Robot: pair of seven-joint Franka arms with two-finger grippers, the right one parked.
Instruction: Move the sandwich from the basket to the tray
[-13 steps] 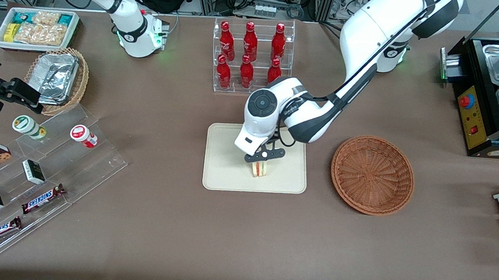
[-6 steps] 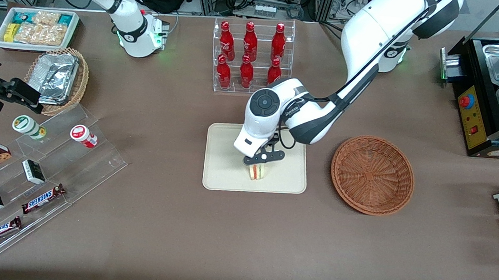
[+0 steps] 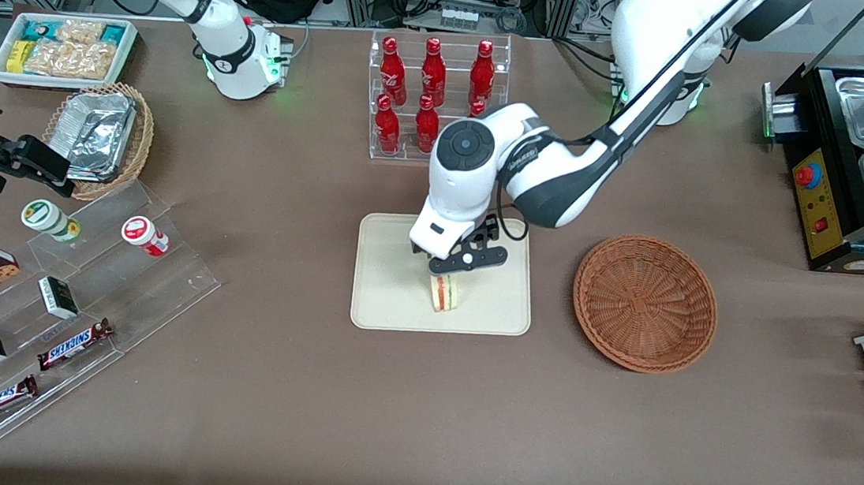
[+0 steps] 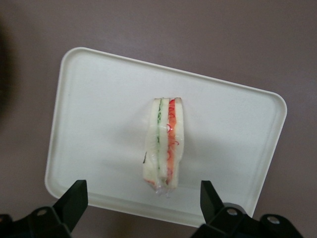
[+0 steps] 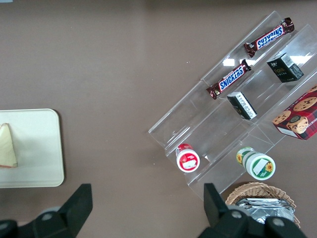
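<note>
Now your sandwich (image 3: 445,292) stands on edge on the tray (image 3: 388,286), its long axis running between the jaws, which are spread wide and hold nothing. The gripper (image 3: 460,259) hangs straight above it, clear of the wrap, so a plain vertical retreat should not catch it. The basket (image 3: 645,303) is empty.

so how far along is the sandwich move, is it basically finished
Nearly finished. Done: the sandwich stands on its edge on the tray, and the basket holds nothing. In hand: nothing; the end effector is open, above the sandwich with its fingers clear of it on either side. Left: probably just pulling the arm away from the tray.
</note>
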